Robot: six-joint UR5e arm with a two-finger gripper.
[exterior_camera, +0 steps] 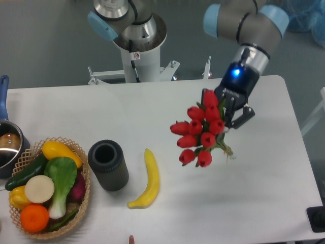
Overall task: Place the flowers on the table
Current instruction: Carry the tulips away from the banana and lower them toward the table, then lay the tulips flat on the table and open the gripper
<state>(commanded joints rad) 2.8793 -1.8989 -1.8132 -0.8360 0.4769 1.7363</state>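
The flowers [200, 132], a bunch of red tulips with green leaves, hang in the air over the right half of the white table [264, 183]. My gripper [231, 113] is shut on the flowers near their stems, with the blooms fanning out to the lower left of it. The stem ends poke out below the fingers toward the table. The bunch hides part of the fingers.
A yellow banana [147, 179] lies at front centre, next to a dark cylindrical cup [108, 164]. A wicker basket [85, 194] of vegetables and fruit sits at the front left, and a pot [7, 147] stands at the left edge.
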